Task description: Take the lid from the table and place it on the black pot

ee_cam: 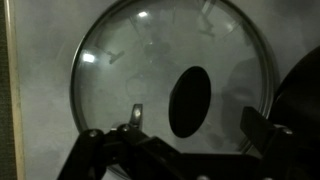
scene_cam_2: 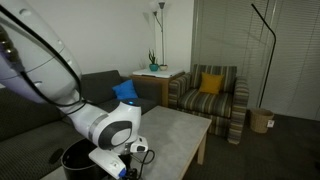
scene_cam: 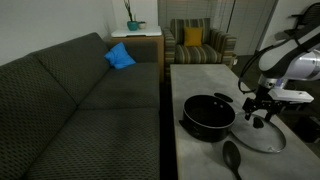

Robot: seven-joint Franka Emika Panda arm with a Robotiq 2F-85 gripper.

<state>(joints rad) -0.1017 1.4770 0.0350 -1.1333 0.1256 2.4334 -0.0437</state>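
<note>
Room: lounge with a dark grey fabric sofa (scene_cam: pixel 70 100), a striped armchair (scene_cam: pixel 197 45) and a small white side table (scene_cam: pixel 140 40) at the back.
Desk: long light grey stone-look desk (scene_cam: pixel 200 80) beside the sofa.
Pot: round black pot (scene_cam: pixel 208 115) with a dark interior, uncovered, standing on the desk.
Lid: round clear glass lid (scene_cam: pixel 265 138) with a silvery metal rim and dark centre knob (ee_cam: pixel 190 100), lying flat on the desk just beside the pot.
Spoon: black spoon (scene_cam: pixel 232 158) with an oval bowl, on the desk near the pot and lid.
Arm: white robot arm (scene_cam_2: pixel 105 128) reaching over the desk.
Tool: tool (scene_cam: pixel 262 108) directly above the lid, fingers (ee_cam: pixel 265 125) spread wide, gripping nothing.
</note>
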